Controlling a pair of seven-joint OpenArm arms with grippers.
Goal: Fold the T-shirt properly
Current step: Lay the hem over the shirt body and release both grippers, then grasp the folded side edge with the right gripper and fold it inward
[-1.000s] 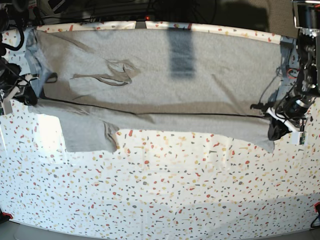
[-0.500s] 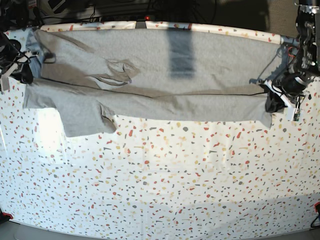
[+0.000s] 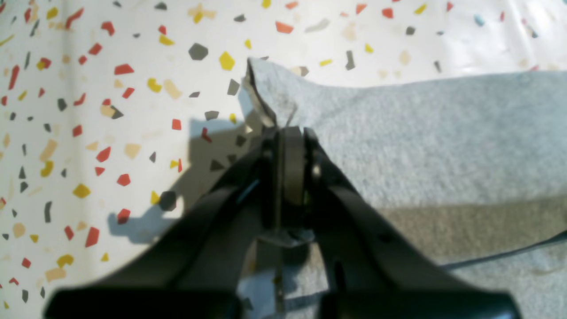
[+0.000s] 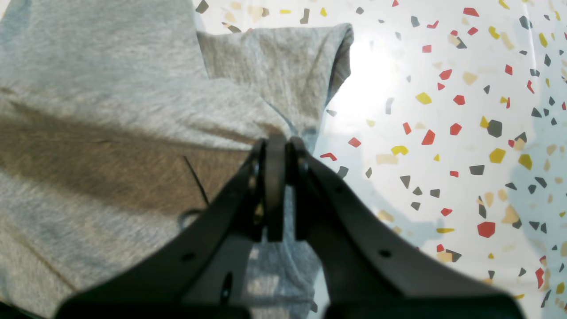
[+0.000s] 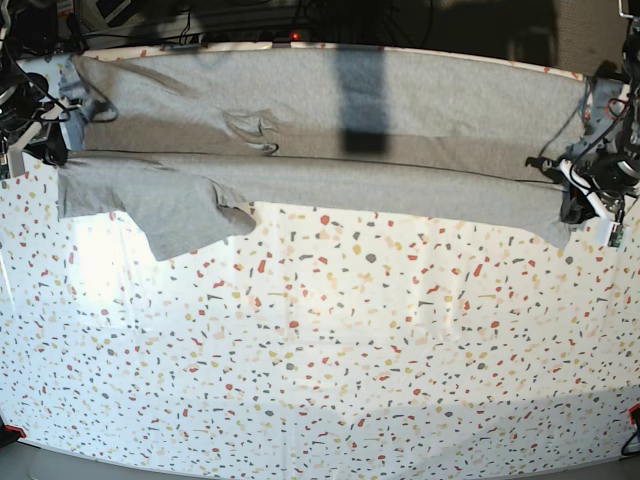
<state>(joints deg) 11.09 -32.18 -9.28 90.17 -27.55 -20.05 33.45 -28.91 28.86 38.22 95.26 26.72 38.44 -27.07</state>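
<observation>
Gripping one T-shirt (image 5: 330,180): two hands, left hand (image 3: 290,133) and right hand (image 4: 277,144).

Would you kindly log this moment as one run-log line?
left gripper: shut on T-shirt edge | right gripper: shut on T-shirt | near edge raised over speckled table

Both wrist views blurred close in: the black fingers (image 3: 354,208) are soft-edged and run off the bottom border. Left gripper (image 3: 290,133) covers the pinched corner of the T-shirt (image 3: 421,141); fabric beneath it unreadable. Right gripper (image 4: 277,144) likewise hides its hold point (cloth bunches there). Base view: both arms cropped at the side edges. Lettering cannot be seen. Table (image 5: 320,350) cut off along the bottom edge.
</observation>
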